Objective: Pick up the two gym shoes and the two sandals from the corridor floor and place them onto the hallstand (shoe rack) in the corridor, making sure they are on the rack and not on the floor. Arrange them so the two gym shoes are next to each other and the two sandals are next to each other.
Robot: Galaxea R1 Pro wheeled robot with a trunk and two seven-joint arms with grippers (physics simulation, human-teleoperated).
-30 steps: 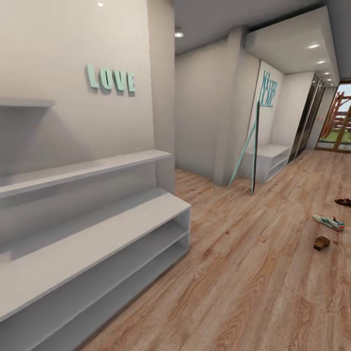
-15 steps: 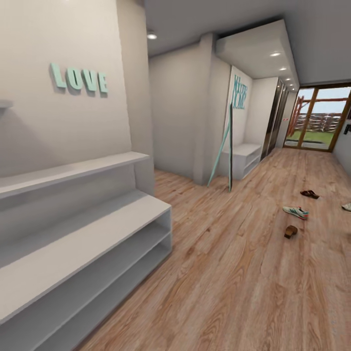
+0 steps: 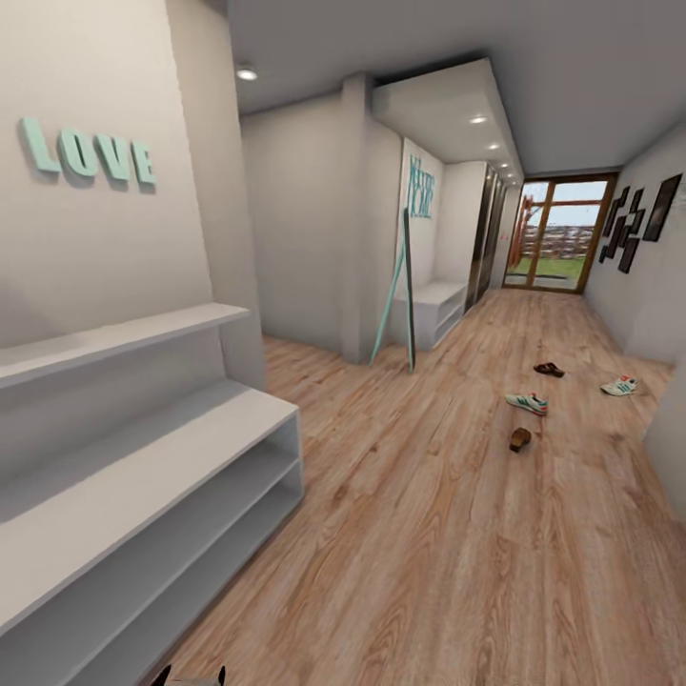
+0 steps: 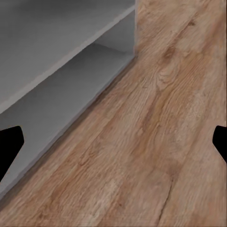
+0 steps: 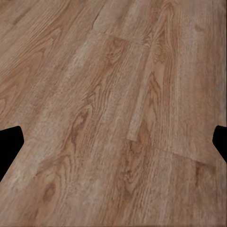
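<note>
Hallstand near left against the wall, shelves bare. Corridor floor runs far right. On it, well apart from the rack: near sandal, gym shoe, far sandal, second gym shoe by the right wall. Left gripper and right gripper both spread wide, empty, over floor.

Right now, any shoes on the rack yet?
No: the hallstand has bare shelves, while both gym shoes and both sandals lie on the corridor floor.
</note>
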